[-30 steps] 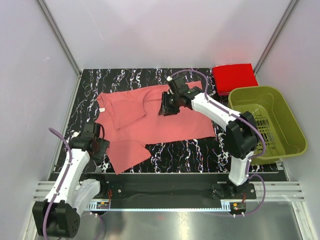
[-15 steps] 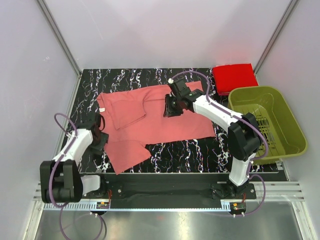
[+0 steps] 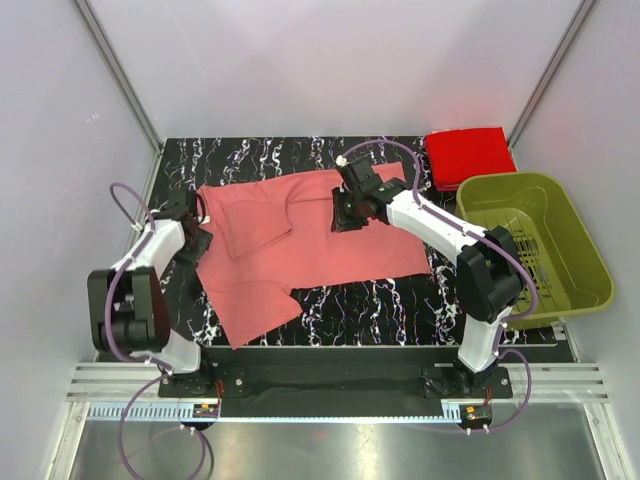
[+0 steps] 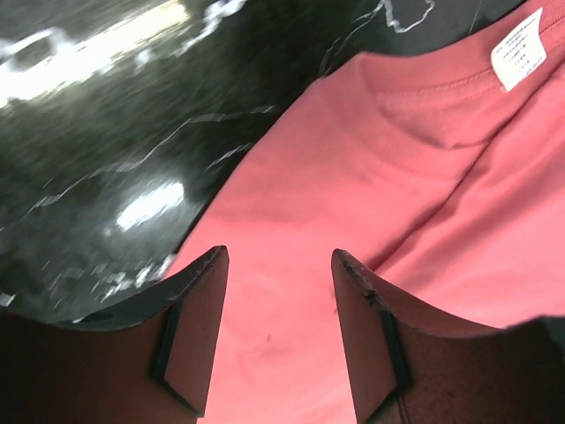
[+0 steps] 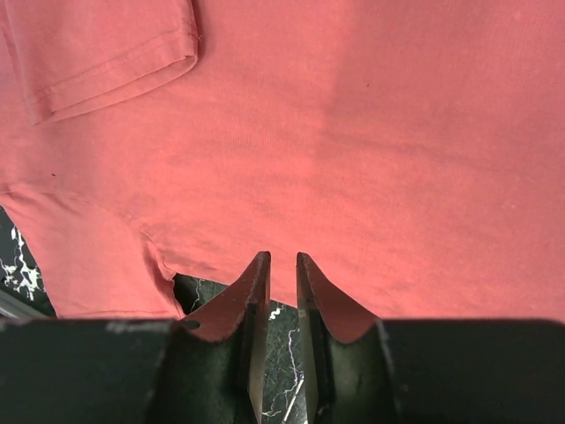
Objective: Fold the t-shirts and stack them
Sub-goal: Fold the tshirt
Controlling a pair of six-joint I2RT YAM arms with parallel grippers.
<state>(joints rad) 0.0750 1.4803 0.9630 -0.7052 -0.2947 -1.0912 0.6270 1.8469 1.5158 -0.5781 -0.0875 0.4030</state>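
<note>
Fold stage: salmon-pink t-shirt (image 3: 330, 245) lies spread on the table (image 3: 400, 300). Left gripper (image 4: 278, 256), jaws apart, hovers at the collar side. Right gripper (image 5: 281, 261) has narrowed to a slit over a cloth edge, and it holds no cloth. Next move, as judged, needs both edges pinched.

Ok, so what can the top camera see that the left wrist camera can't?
Only the top view shows the folded red shirt, the green basket and the right arm reaching over the cloth. Only the left wrist view shows the left gripper close up, jaws apart with nothing between them, and the stitched collar seam. Both show the pink shirt and the black marbled table.
</note>
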